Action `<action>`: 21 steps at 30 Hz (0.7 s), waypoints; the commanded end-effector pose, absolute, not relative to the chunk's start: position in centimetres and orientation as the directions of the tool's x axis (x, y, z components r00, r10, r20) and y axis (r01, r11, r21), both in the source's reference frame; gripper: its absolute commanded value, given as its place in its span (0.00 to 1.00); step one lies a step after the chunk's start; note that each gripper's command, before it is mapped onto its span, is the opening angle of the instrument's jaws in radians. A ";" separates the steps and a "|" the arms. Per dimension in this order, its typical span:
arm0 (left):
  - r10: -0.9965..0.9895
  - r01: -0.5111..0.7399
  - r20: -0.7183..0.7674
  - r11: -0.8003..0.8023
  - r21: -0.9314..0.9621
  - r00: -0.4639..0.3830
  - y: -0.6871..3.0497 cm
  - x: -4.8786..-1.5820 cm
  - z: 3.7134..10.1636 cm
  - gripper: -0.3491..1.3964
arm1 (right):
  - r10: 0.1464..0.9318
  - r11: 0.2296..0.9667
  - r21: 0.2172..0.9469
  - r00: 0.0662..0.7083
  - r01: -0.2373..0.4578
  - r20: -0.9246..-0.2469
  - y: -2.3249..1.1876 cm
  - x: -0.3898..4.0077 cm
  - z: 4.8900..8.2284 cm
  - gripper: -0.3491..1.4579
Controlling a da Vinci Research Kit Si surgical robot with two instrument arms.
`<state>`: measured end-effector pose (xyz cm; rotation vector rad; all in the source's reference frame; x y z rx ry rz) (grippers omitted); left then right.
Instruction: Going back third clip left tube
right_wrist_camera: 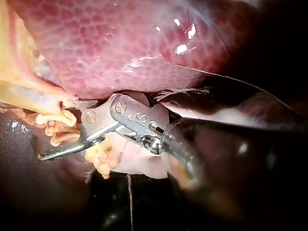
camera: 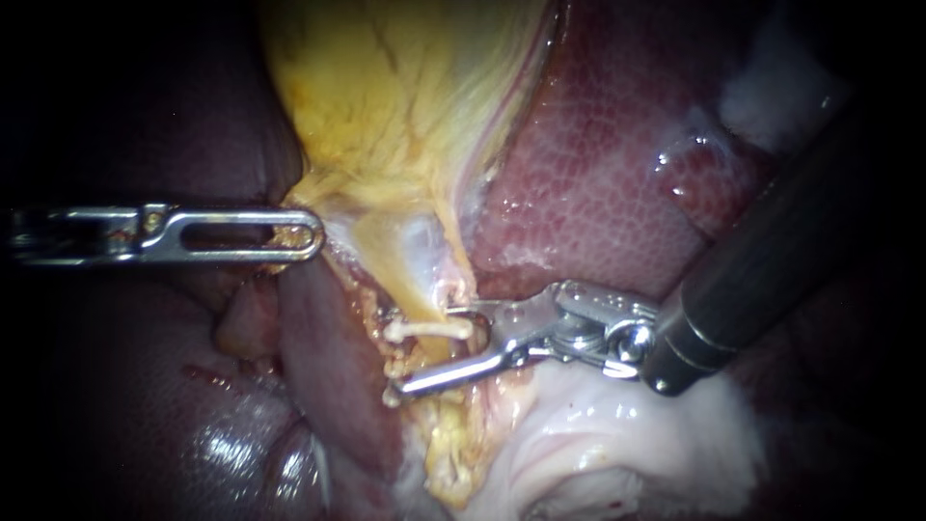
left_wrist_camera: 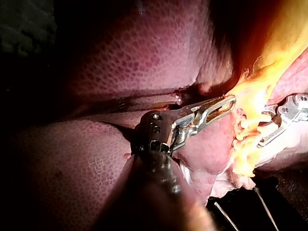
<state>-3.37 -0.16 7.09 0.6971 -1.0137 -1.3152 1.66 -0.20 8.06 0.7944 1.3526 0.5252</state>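
Note:
The yellow gallbladder (camera: pixel 386 96) hangs at the top middle and narrows to a pale tube (camera: pixel 432 280). A white clip (camera: pixel 429 330) sits across this tube. My right instrument (camera: pixel 424 349) comes in from the upper right with its jaws open, one above the clip and one below it, touching neither side. In the right wrist view the same open jaws (right_wrist_camera: pixel 60 137) stand beside the clip (right_wrist_camera: pixel 55 119). My left instrument (camera: pixel 313 236) lies level from the left, its slotted jaws shut on the gallbladder's lower edge, as the left wrist view (left_wrist_camera: pixel 226 103) also shows.
Dark red liver (camera: pixel 598 164) fills the upper right and lies under the left shaft (camera: pixel 145 405). Pale white tissue (camera: pixel 617 425) bulges under the right instrument's wrist. Yellow fatty shreds (camera: pixel 449 453) trail below the clip. My right instrument's jaws (left_wrist_camera: pixel 274 127) show beyond the left one's.

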 end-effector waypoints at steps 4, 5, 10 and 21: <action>-0.979 0.443 0.201 0.161 0.882 -0.044 -0.16 -3.37 7.09 0.00 | 0.731 0.660 0.748 0.167 0.072 -0.661 -0.13 1.61 8.08 0.52; -0.979 0.443 0.201 0.161 0.882 -0.044 -0.16 -3.37 7.09 0.00 | 0.731 0.660 0.748 0.169 0.066 -0.661 -0.14 1.61 8.07 0.52; -0.979 0.443 0.201 0.161 0.882 -0.044 -0.15 -3.37 7.10 0.00 | 0.730 0.650 0.750 0.175 0.124 -0.661 -0.24 1.70 7.96 0.52; -0.979 0.443 0.201 0.161 0.882 -0.044 -0.16 -3.37 7.09 0.00 | 0.720 0.668 0.742 0.197 0.060 -0.665 -0.16 1.58 8.10 0.52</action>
